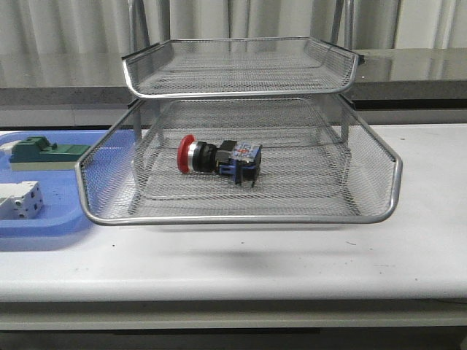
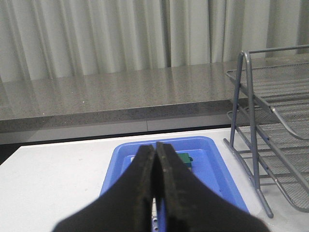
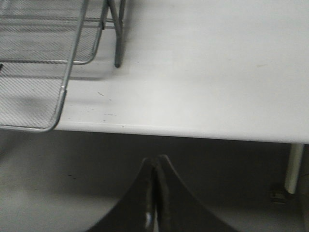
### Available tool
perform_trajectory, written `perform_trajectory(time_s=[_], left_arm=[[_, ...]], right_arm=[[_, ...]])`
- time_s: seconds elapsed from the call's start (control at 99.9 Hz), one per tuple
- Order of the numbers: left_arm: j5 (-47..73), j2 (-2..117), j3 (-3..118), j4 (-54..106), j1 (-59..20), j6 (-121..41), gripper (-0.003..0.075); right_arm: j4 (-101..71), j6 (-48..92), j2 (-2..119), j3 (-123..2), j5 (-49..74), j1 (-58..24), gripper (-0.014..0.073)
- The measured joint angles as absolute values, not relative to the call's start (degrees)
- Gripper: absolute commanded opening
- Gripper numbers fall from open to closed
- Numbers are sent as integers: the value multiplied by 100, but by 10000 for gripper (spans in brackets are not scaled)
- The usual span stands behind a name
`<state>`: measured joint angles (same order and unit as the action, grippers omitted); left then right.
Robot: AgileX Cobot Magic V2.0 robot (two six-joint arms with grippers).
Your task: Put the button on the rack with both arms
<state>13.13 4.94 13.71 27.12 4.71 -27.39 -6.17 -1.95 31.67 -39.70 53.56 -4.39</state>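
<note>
The button [image 1: 217, 157], with its red mushroom head pointing left, lies on its side in the lower tray of the silver wire rack [image 1: 241, 219]. Neither arm shows in the front view. My left gripper [image 2: 155, 151] is shut with nothing in it, held above the blue tray [image 2: 212, 159]; the rack's frame [image 2: 251, 125] shows in that same view. My right gripper [image 3: 155, 164] is shut and empty, hanging off the table's front edge, below the rack's tray corner [image 3: 48, 126]. The button does not show in either wrist view.
A flat blue plastic tray [image 1: 44, 222] left of the rack holds a green block [image 1: 45, 152] and a white-grey block [image 1: 20, 199]. The green block [image 2: 185, 160] peeks past my left fingers. A white table [image 1: 423, 240] extends right of the rack.
</note>
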Motion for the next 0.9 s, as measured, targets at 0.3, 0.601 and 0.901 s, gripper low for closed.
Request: perform_trajectory(time_s=[0.3,0.601,0.901], left_arm=[[1313,494,1371,2712,471,-2739,-20],[1313,494,1371,2712,471,-2739,-20],[1313,494,1371,2712,471,-2730,-20]], right_arm=[[-1733,297,4396,-3970,5330,-439,-69],[-2798,1453,5539,-3970,5176,-826,-69],[-2858,1993,6160,-3970,4650,-2073,-69]])
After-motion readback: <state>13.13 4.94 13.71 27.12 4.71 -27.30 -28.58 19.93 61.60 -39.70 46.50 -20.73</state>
